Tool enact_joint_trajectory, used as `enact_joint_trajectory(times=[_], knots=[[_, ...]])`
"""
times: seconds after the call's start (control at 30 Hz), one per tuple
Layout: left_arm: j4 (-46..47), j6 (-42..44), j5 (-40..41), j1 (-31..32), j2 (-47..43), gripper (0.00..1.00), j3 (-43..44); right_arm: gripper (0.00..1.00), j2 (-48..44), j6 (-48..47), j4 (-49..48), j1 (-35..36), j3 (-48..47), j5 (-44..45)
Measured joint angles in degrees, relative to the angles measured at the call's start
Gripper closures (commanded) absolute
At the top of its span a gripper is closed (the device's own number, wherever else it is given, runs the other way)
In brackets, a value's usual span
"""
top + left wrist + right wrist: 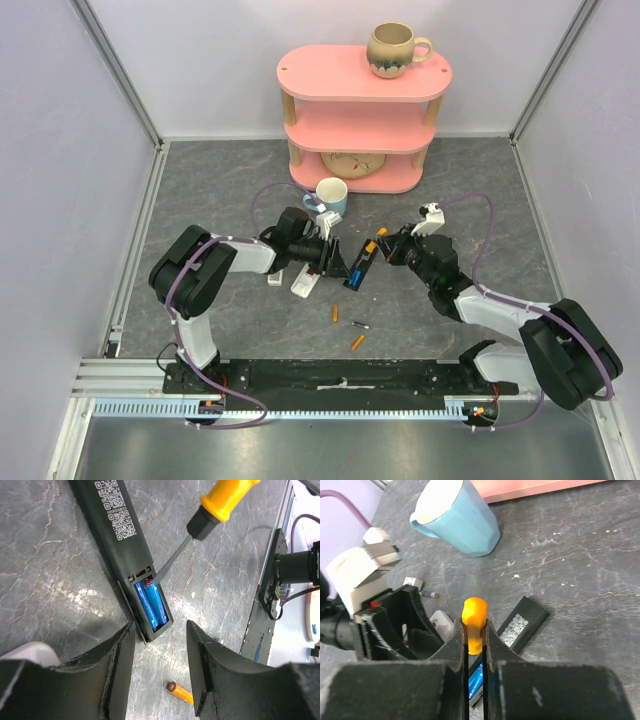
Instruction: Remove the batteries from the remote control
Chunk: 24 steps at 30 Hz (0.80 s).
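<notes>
Right tool (475,630) clamped on orange-handled screwdriver (474,620). Left tool (160,640) apart, straddling open end of black remote (120,535): 2 blue cells (152,605) side by side, screwdriver tip just beyond them.

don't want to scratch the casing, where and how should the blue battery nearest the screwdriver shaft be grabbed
Take the blue battery at the end by the screwdriver tip, coming from above. It lies sunk in the remote bay between the other blue cell and a side wall, so only its top face shows; that end likely needs levering up first, then a pinch across its width.
</notes>
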<state>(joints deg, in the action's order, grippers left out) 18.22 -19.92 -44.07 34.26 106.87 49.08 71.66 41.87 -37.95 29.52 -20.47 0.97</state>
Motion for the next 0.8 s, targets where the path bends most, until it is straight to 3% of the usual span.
enact_joint_trajectory(times=[0.4,0.8], knots=[[6.19,-0.98,0.7,-2.05,-7.37,0.48,-5.4,1.0,1.33,-3.72,3.78,0.0,-0.83,2.78],[7.28,-1.27,0.94,-2.64,-7.5,0.49,-5.66,1.0,1.01,-3.13,3.58,0.0,-0.98,0.31]])
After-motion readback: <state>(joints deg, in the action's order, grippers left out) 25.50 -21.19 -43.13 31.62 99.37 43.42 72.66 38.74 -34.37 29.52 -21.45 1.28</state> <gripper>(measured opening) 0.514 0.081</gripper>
